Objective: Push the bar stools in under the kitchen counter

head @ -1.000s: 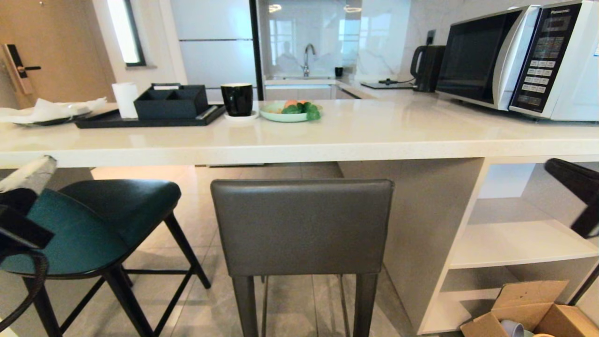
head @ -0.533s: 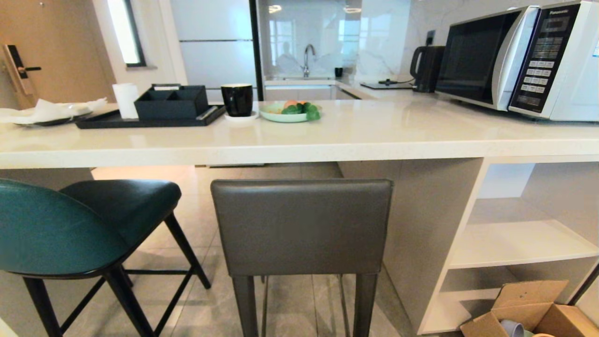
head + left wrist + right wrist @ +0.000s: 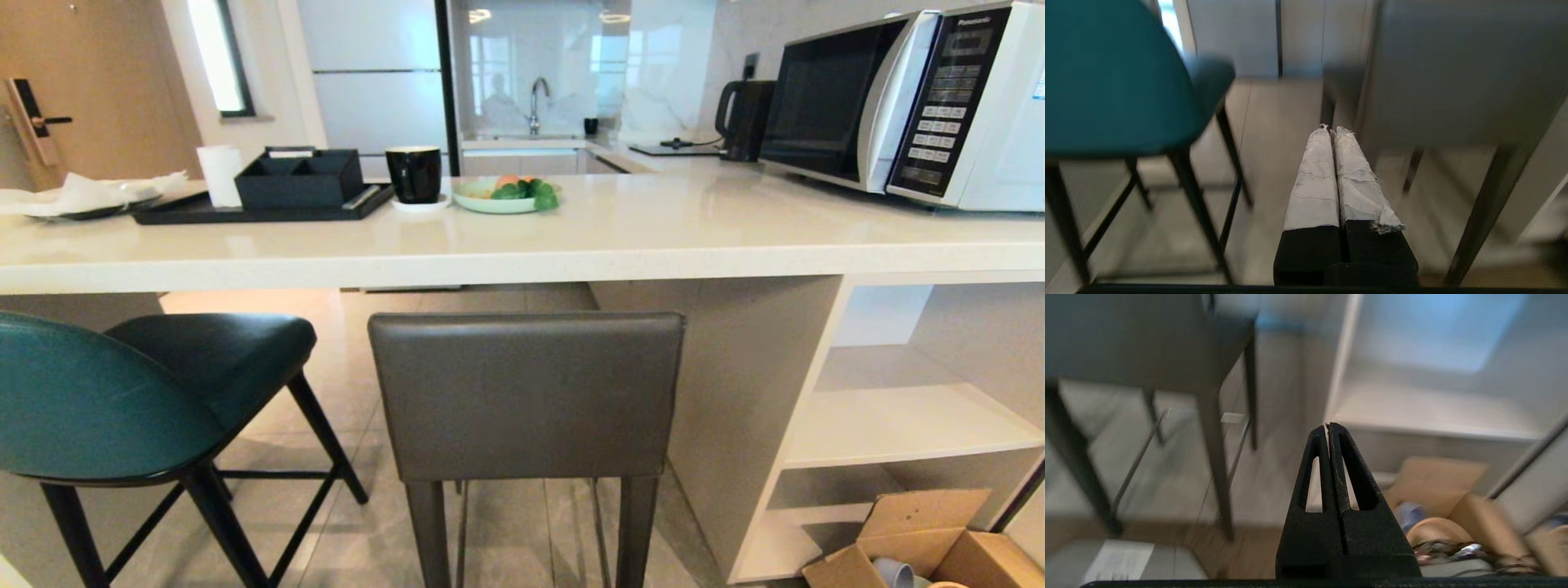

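Two bar stools stand at kitchen counter [image 3: 571, 245], backs toward robot, seats in under its overhang, so pushing looks finished. Grey stool [image 3: 526, 396] sits at counter's middle, beside its slab side panel [image 3: 735, 408]; teal stool [image 3: 122, 400] at counter's left end. Microwave [image 3: 906, 102], black tray [image 3: 253, 208], mug [image 3: 414, 173], fruit plate [image 3: 506, 196] on counter top. Cardboard box [image 3: 922, 543] below counter's shelf cubbies, clear of stools. Left gripper [image 3: 1332, 132] and right gripper [image 3: 1327, 428] hang low before counter, jaws pressed together, empty.
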Tool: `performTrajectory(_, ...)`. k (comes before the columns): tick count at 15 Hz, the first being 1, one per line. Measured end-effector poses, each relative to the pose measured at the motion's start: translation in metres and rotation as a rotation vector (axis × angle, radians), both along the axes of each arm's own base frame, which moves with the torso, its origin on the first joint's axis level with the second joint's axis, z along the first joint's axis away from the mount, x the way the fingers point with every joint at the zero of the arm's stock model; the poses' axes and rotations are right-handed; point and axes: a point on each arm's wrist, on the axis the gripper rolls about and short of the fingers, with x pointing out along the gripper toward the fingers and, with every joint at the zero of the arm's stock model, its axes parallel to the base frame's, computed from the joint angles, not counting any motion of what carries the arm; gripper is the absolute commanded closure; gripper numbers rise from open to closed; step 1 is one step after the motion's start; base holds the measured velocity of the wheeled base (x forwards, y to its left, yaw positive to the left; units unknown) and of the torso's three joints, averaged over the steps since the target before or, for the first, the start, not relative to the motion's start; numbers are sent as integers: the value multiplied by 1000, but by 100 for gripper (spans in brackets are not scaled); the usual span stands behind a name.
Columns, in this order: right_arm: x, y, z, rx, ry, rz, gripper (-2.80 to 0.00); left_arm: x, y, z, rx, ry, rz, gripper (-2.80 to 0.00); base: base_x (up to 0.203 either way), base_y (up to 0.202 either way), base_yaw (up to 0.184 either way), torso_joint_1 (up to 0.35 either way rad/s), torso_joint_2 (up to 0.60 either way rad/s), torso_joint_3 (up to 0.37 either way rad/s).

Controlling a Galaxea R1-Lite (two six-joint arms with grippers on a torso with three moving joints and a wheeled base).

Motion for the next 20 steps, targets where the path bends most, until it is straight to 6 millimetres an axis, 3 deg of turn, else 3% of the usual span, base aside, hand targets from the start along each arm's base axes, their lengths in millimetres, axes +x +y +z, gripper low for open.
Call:
performTrajectory(2, 16, 1, -29, 5, -4, 38, 0, 5, 0, -16, 27, 47, -2, 0, 0, 0, 0, 0, 0, 0)
performTrajectory(5, 27, 0, -45, -1, -76, -4, 0, 6, -2, -21, 31, 61, -69, 0, 0, 0, 0, 0, 0, 0)
performTrajectory(11, 31, 0, -52, 15, -80, -28, 0, 11, 2, -31, 41, 69, 105, 0, 0, 0, 0, 0, 0, 0)
performTrajectory(17, 31, -1, -53, 110, -79, -61, 0, 13, 2, -34, 36, 71, 97, 0, 0, 0, 0, 0, 0, 0)
performTrajectory(20, 31, 0, -53, 36, -78, -29, 0, 13, 2, -34, 33, 73, 96, 0, 0, 0, 0, 0, 0, 0)
